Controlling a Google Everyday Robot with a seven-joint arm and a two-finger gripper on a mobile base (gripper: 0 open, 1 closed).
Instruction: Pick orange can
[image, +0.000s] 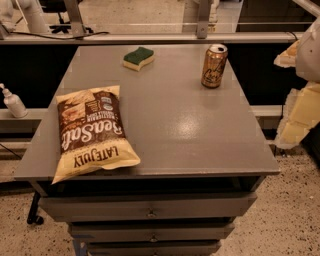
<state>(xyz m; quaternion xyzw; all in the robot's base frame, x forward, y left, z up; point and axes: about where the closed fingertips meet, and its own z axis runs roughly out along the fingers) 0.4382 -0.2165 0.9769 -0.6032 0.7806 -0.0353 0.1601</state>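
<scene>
We count one orange can (214, 65), one chip bag (90, 131) and one sponge (138, 58) on the grey table (190, 130), the can upright near its far right corner, well apart from the gripper (300, 117) off the table's right side, which is open and empty, over speckled floor (295, 220).

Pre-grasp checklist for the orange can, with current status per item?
1. Target orange can stands upright on the table, far right part: ok.
2. Room around it: sponge and chip bag lie well apart to its left: ok.
3. The claw is in view at the right edge, beside the table: ok.
4. Claw lined up over the can: not ok, it is off to the side.
5. Claw height against the can: cannot tell.
</scene>
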